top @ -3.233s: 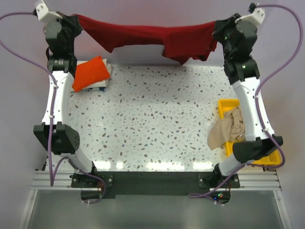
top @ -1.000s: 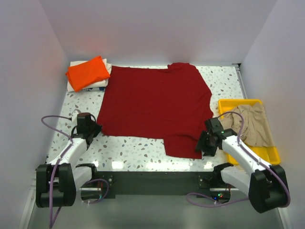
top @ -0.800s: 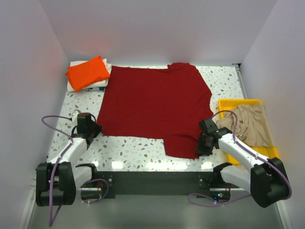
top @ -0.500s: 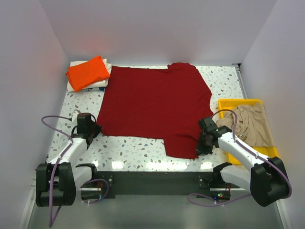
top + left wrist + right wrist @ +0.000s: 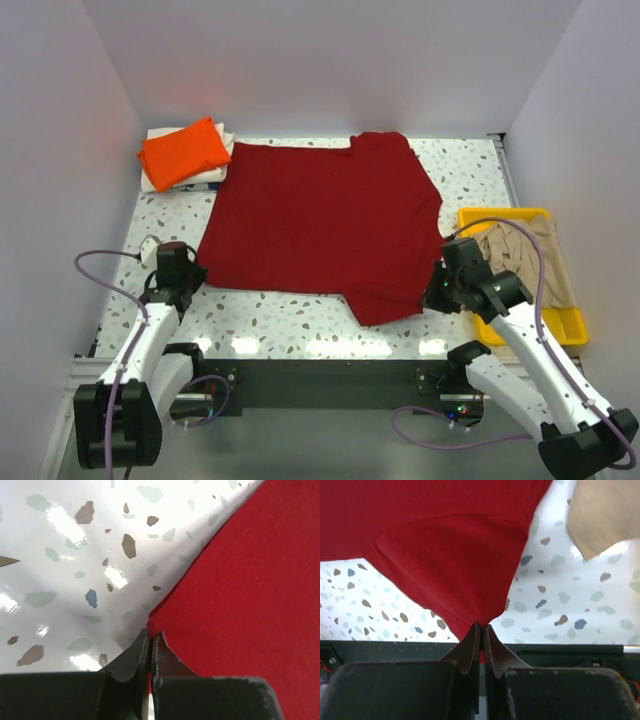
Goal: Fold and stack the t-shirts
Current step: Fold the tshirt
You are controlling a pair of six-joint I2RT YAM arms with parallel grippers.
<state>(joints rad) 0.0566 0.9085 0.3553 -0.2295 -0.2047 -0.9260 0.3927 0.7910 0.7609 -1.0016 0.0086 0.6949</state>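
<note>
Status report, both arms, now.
Left pincer shut on dark red cloth t-shirt, near-left corner; right pincer shut on near sleeve. Shirt spread on speckled table. Folded orange cloth t-shirt beside far-left corner.

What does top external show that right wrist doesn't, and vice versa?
Only top external: the whole dark red shirt spread flat, the orange shirt folded on a whitish one at far left, the yellow tray, and the left tool. Only right wrist: the close pinch, with the right tool shut on the dark red shirt's near corner and the cloth peaked there. Both: the dark red shirt, the beige shirt and the speckled table.
</note>
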